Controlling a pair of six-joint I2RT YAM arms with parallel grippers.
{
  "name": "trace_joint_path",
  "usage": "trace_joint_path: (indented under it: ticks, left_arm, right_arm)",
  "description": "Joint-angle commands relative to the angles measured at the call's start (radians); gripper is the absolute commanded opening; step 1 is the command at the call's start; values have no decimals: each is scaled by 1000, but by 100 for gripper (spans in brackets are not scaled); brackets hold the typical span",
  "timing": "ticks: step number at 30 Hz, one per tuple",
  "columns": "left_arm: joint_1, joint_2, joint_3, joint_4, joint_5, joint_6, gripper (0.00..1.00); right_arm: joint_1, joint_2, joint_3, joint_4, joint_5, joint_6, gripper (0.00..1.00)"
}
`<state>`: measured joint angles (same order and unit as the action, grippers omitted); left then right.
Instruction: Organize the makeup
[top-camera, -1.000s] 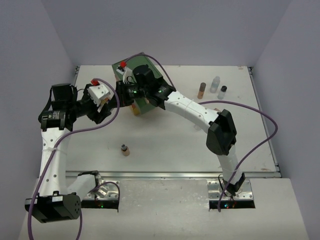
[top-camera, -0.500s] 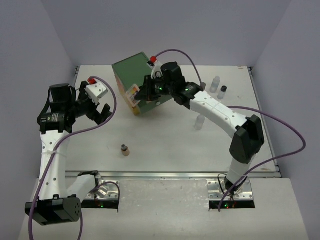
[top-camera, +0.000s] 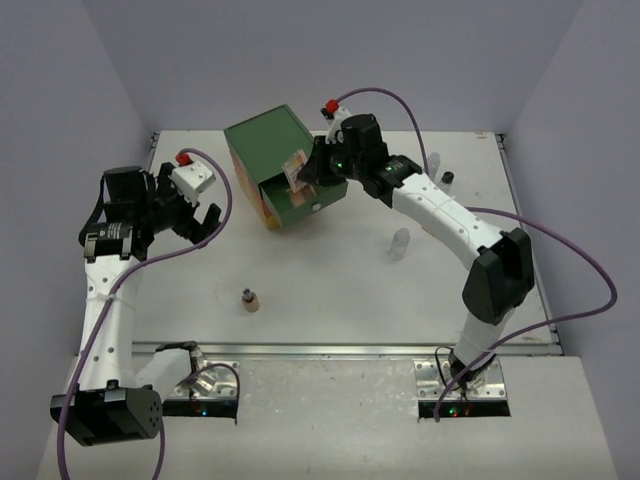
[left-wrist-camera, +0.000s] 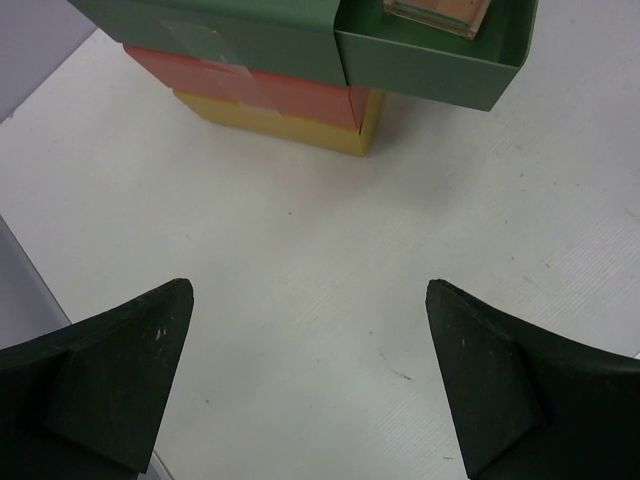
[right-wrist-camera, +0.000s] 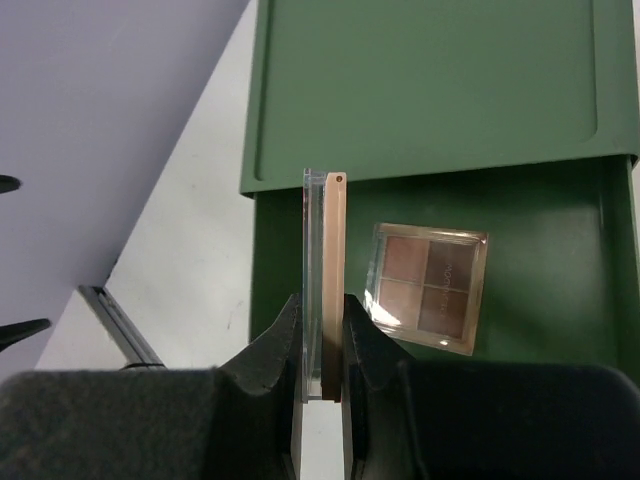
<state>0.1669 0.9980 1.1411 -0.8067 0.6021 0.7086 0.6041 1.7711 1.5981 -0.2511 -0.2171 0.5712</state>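
Palette (right-wrist-camera: 325, 250) stands edgewise, pinched between right jaws, above drawer (right-wrist-camera: 560, 300).

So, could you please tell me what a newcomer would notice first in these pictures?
The right fingers pinch a thin palette on edge over the open green top drawer of the three-drawer box, where a brown four-pan palette lies flat. The left fingers hang open over the table, and a small tan bottle sits alone nearer the arms.

The left tool (left-wrist-camera: 308, 290) gapes wide on a bent arm; the right tool (right-wrist-camera: 322, 315), arm stretched forward, pinches a thin palette (right-wrist-camera: 333, 240).
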Motion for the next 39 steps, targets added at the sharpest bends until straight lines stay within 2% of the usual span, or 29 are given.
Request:
trace_joint_path:
  ticks: [1, 10, 15, 19, 27, 33, 37, 39]
  left_arm:
    - [6, -12, -9, 48, -7, -5, 100]
    - [6, -30, -41, 67, 4, 8, 100]
    - [6, -12, -21, 59, 15, -13, 100]
    - [6, -21, -3, 55, 31, -14, 100]
    - [6, -38, 2, 58, 28, -1, 100]
    - [6, -36, 2, 54, 40, 2, 100]
    - [6, -30, 6, 55, 41, -9, 100]
    - [6, -30, 6, 56, 44, -10, 100]
  right_arm:
    - [-2, 45, 51, 26, -14, 28, 0]
    - [7, 99, 43, 30, -65, 55, 4]
    - [14, 133, 59, 32, -54, 69, 24]
    - [14, 169, 100, -2, -24, 71, 35]
    - [10, 210, 171, -74, 76, 56, 36]
    - [10, 166, 221, -110, 89, -59, 38]
    - [10, 114, 291, -177, 25, -183, 46]
    - [9, 42, 304, -207, 21, -273, 53]
